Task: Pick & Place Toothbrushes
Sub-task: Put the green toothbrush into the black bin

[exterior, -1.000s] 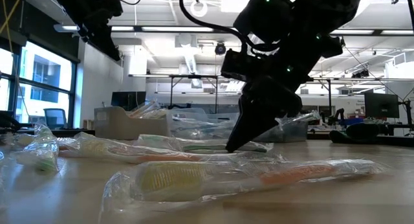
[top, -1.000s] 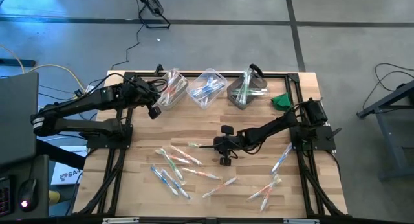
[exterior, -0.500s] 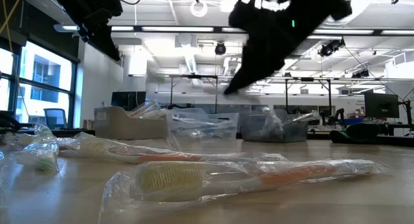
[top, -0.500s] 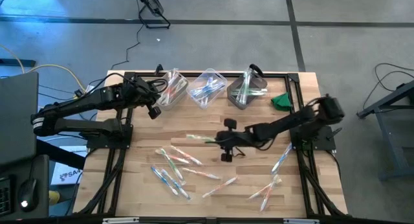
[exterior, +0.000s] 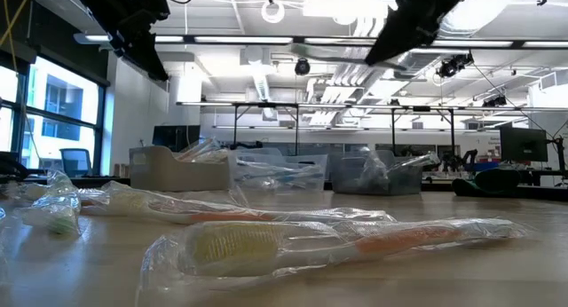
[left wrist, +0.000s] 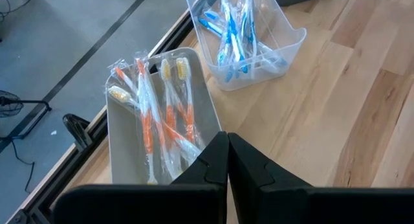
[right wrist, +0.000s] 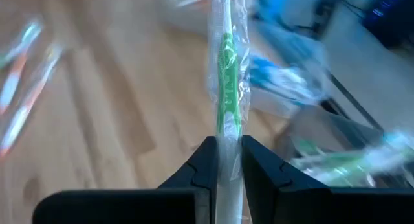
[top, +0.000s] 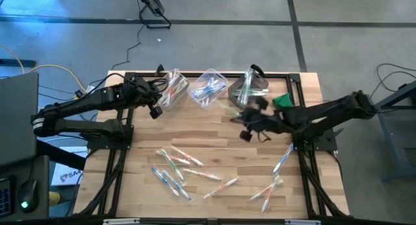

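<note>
My right gripper [top: 247, 119] hangs above the table's far middle, near the right-hand bin [top: 247, 90], shut on a green-handled toothbrush [right wrist: 226, 88] in a clear wrapper. My left gripper [left wrist: 228, 160] waits shut with nothing in it, above the left bin [left wrist: 123, 130], in which orange-handled toothbrushes [left wrist: 158, 114] lie. The middle bin [top: 209, 87] holds blue ones. Several more wrapped toothbrushes [top: 177, 165] lie flat on the wooden table's near half. In the low view my right gripper [exterior: 415, 23] shows high up. My right gripper pinches the wrapped green toothbrush between its two fingers [right wrist: 202, 167], at the white stretch of the handle [right wrist: 226, 143] just behind the green part. The fingers lie along the toothbrush, which sticks out forward past them, lifted clear of the table.
A small green object [top: 283, 101] lies at the far right, beside the right bin. More toothbrushes [top: 270, 189] lie near the right front edge and one [top: 283, 158] by the right arm's base. Bare wood [top: 195, 124] lies between the bins and the loose toothbrushes.
My right gripper has risen from the table's middle and swung toward the far right, toward the right bin, tipping up as it went. The green toothbrush has come with it, lifted clear off the wood. The left arm has kept still.
</note>
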### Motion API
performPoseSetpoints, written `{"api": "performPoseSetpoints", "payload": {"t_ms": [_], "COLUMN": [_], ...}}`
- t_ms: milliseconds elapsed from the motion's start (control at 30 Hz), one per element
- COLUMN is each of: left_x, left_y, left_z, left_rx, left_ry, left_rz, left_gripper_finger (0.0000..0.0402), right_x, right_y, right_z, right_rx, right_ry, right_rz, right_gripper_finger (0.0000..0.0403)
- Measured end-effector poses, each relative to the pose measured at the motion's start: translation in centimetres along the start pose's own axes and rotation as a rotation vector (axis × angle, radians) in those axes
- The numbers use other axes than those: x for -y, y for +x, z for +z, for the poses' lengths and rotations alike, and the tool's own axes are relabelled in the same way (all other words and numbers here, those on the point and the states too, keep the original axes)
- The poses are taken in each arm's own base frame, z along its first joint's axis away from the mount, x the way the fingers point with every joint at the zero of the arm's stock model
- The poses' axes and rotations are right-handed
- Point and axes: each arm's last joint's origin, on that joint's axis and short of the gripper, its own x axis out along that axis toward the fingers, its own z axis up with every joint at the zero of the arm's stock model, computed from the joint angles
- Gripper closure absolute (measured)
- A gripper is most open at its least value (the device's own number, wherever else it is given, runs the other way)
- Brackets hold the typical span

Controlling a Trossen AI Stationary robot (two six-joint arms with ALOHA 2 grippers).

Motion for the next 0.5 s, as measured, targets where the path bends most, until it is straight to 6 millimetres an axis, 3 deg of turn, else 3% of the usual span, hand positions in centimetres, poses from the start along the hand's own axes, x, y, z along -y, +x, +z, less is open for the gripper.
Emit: {"api": "performPoseSetpoints", "payload": {"t_ms": [200, 500], "left_x": [0.0, 0.0], "left_y": [0.0, 0.0], "left_z": [0.0, 0.0], "left_rx": [0.0, 0.0], "left_ry": [0.0, 0.0], "left_rz": [0.0, 0.0], "left_gripper_finger": [0.04, 0.04], "right_x": [2.6, 6.2], "right_y": [-1.0, 0.4], "right_z": [0.0, -1.4], "right_rx": [0.024, -0.14], "right_ry": [0.203, 0.509], "right_rz": [-0.179, -0.37], "right_gripper_finger": [0.0363, 0.0363]}}
